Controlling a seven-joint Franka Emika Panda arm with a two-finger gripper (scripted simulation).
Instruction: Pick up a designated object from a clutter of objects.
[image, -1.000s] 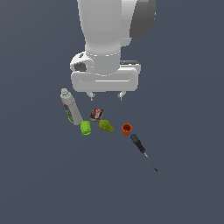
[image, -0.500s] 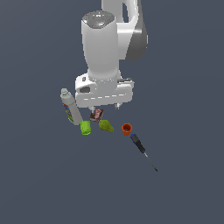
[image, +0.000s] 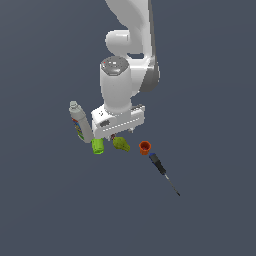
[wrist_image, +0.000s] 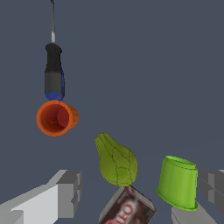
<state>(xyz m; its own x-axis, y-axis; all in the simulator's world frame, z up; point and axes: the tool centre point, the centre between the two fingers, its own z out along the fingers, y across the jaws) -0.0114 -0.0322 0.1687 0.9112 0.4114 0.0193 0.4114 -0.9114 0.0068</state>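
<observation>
The designated object, a dull olive-green lumpy pear shape (image: 121, 144) (wrist_image: 116, 160), lies in the middle of the clutter of objects. My gripper (image: 119, 135) (wrist_image: 139, 192) hangs open just above it. In the wrist view its two grey fingers (wrist_image: 66, 192) stand wide apart, with the pear, the dark red-black packet (wrist_image: 127, 208) and the lime-green cup (wrist_image: 177, 182) between them. Nothing is held. In the exterior view the hand hides the packet.
A grey-white bottle (image: 80, 122) lies at the exterior view's left of the lime-green cup (image: 98, 146). An orange cup (image: 145, 147) (wrist_image: 56, 117) sits on the pear's other side, with a black-blue screwdriver (image: 162, 170) (wrist_image: 54, 72) just beyond it.
The arm has come down over the clutter. The hand now sits low above the pear and covers the packet. No object has moved.
</observation>
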